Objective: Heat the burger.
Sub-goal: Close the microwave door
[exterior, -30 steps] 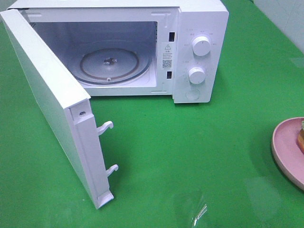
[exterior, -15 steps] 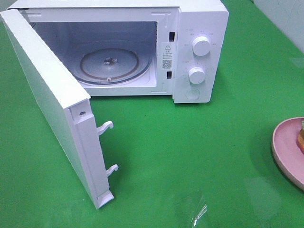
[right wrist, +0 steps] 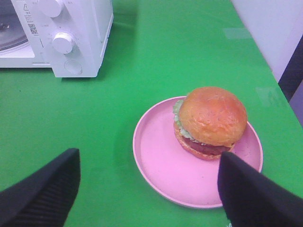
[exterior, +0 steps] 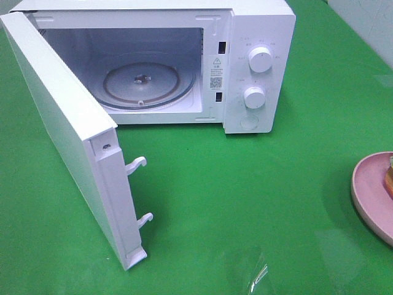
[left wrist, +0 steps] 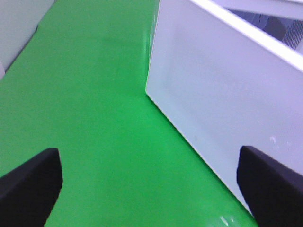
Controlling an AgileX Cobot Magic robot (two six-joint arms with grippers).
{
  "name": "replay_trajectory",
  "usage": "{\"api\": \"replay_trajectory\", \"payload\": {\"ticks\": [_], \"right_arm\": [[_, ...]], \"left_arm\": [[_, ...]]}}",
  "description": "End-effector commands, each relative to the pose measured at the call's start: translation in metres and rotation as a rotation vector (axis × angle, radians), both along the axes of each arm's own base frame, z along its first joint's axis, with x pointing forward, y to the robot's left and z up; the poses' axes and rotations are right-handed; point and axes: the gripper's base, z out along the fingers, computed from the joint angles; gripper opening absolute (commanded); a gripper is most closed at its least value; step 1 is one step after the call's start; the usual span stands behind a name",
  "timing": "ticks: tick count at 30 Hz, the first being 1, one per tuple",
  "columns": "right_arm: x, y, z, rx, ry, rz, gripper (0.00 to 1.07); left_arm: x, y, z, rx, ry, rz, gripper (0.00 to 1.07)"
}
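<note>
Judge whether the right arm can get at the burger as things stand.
Probably yes: the burger sits uncovered on the pink plate, the open right gripper is just short of it, and nothing stands between them.

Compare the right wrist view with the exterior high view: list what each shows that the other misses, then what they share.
Only the right wrist view: the whole round burger with glossy golden-brown bun, green lettuce and dark filling, sitting toward one side of the round pink plate, and the open right hand short of the plate, holding nothing.

Only the exterior high view: the white microwave's swung-open door, its two latch hooks and the round glass turntable, with nothing on it.

Both: the white microwave, its two round white knobs, the green tabletop and the plate, which the high view cuts off.
</note>
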Motion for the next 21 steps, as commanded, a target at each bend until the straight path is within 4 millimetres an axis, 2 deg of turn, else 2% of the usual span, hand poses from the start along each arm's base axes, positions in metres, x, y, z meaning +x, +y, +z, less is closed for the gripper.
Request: {"api": "replay_trajectory", "payload": {"ticks": [1, 2, 3, 4, 5, 6, 7, 8, 9, 10, 11, 12, 13, 14, 15, 16, 21], "right_arm": [[-0.004, 0.000, 0.000, -0.007, -0.036, -0.003, 0.76], [-0.004, 0.000, 0.000, -0.007, -0.036, -0.003, 0.76], [-0.004, 0.000, 0.000, -0.007, -0.036, -0.003, 0.76], [-0.004, 0.000, 0.000, -0.007, -0.036, -0.003, 0.76], [-0.004, 0.000, 0.000, -0.007, -0.036, -0.003, 0.76], [-0.004, 0.000, 0.000, -0.007, -0.036, -0.003, 0.76], [-0.004, 0.000, 0.000, -0.007, -0.036, -0.003, 0.76], [-0.004, 0.000, 0.000, -0.007, -0.036, -0.003, 0.76], [-0.004, 0.000, 0.000, -0.007, -0.036, -0.003, 0.76], [-0.004, 0.000, 0.000, -0.007, -0.036, -0.003, 0.76], [-0.004, 0.000, 0.000, -0.007, -0.036, -0.003, 0.76], [-0.004, 0.000, 0.000, -0.007, -0.036, -0.003, 0.76], [-0.004, 0.000, 0.000, -0.007, -0.036, -0.003, 0.76], [-0.004, 0.000, 0.000, -0.007, -0.036, -0.003, 0.76], [-0.004, 0.000, 0.000, -0.007, -0.036, -0.003, 0.76], [-0.004, 0.000, 0.000, -0.006, -0.036, -0.003, 0.76], [-0.004, 0.000, 0.000, -0.006, -0.036, -0.003, 0.76]], "left_arm": [[0.004, 0.001, 0.009, 0.001, -0.066, 0.008, 0.91], [0.008, 0.001, 0.010, 0.003, -0.063, 0.012, 0.90], [0.017, 0.003, 0.013, 0.008, -0.052, 0.020, 0.83], [0.017, 0.003, 0.013, 0.008, -0.052, 0.020, 0.83], [0.025, 0.004, 0.015, 0.013, -0.038, 0.028, 0.73], [0.025, 0.004, 0.015, 0.013, -0.038, 0.028, 0.73], [0.035, 0.005, 0.017, 0.014, -0.032, 0.033, 0.58], [0.035, 0.005, 0.017, 0.014, -0.032, 0.033, 0.58], [0.043, 0.006, 0.019, 0.008, -0.034, 0.038, 0.42], [0.043, 0.006, 0.019, 0.008, -0.034, 0.038, 0.42], [0.050, 0.008, 0.021, 0.016, -0.042, 0.045, 0.28], [0.050, 0.008, 0.021, 0.016, -0.042, 0.045, 0.28], [0.060, 0.009, 0.021, 0.014, -0.057, 0.051, 0.12], [0.064, 0.009, 0.021, 0.012, -0.063, 0.054, 0.05], [0.064, 0.009, 0.021, 0.012, -0.063, 0.054, 0.05], [0.072, 0.010, 0.017, 0.015, -0.072, 0.059, 0.00], [0.090, 0.013, 0.008, 0.033, -0.127, 0.072, 0.00]]}}
